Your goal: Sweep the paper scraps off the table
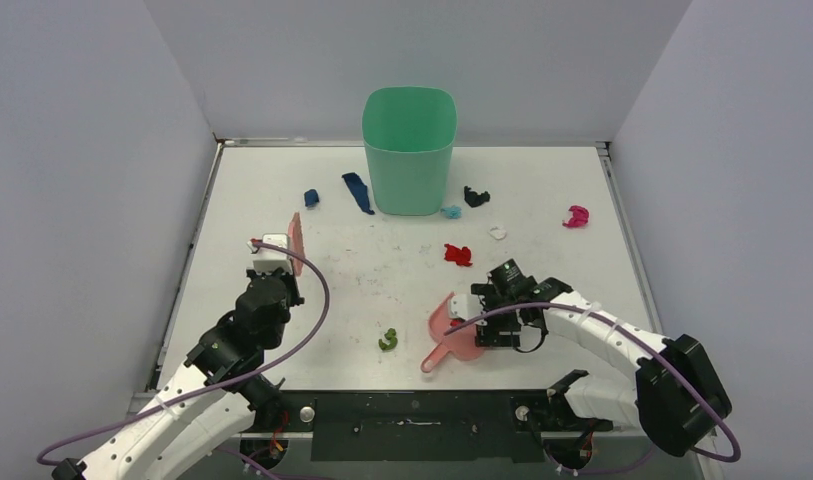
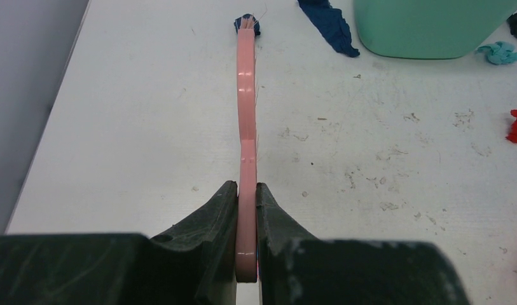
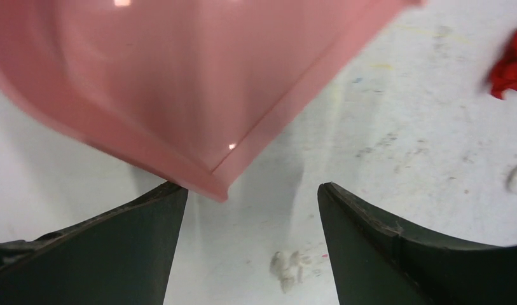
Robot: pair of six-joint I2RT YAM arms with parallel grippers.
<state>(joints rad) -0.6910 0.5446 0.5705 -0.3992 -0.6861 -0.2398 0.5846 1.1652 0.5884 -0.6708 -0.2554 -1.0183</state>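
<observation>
My left gripper (image 1: 280,262) (image 2: 246,190) is shut on the handle of the pink hand brush (image 1: 295,240) (image 2: 245,95), held on edge at the table's (image 1: 282,180) left side. The brush tip is in the air, short of a dark blue scrap (image 1: 311,198) (image 2: 247,24). My right gripper (image 1: 482,322) (image 3: 252,194) is open beside the pink dustpan (image 1: 452,335) (image 3: 179,76), whose corner lies by the left finger. Other paper scraps lie about: long dark blue (image 1: 358,192), light blue (image 1: 451,212), black (image 1: 476,196), white (image 1: 498,233), magenta (image 1: 576,216), red (image 1: 458,254) and green (image 1: 388,340).
A green bin (image 1: 409,148) (image 2: 434,28) stands upright at the back middle of the table. Grey walls close in the left, back and right sides. A dark rail with the arm bases runs along the near edge.
</observation>
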